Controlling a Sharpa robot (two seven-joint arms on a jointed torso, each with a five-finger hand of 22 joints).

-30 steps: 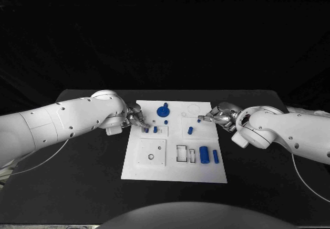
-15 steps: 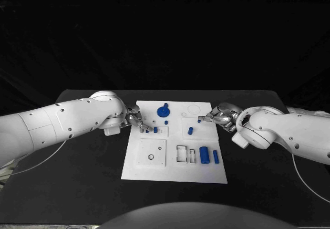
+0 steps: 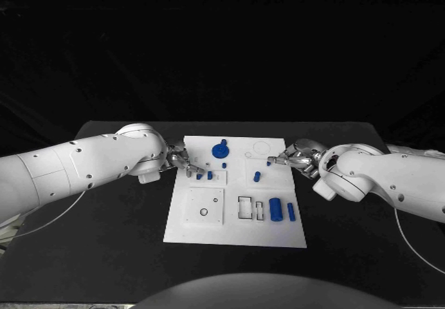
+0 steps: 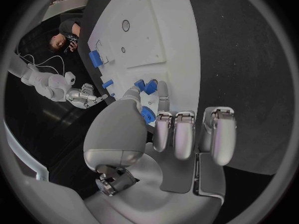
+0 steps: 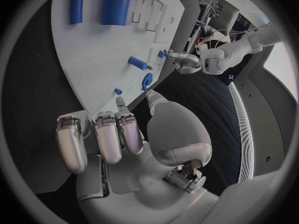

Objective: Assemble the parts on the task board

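Left hand (image 3: 182, 161) nudged slightly outward, fingertips seemingly touching small blue pegs (image 3: 205, 175); right hand (image 3: 295, 158) unchanged, fingers curled, holding nothing.

The left hand (image 3: 182, 162) is drawn back slightly toward 9 o'clock, by the blue pegs (image 3: 204, 174) at the left edge of the task board (image 3: 235, 225); its fingertips (image 3: 194, 170) are still seen over the top of the nearest peg. The left arm (image 3: 83, 167) is shifted a little toward 9 o'clock with it. No move of the blue parts can be told
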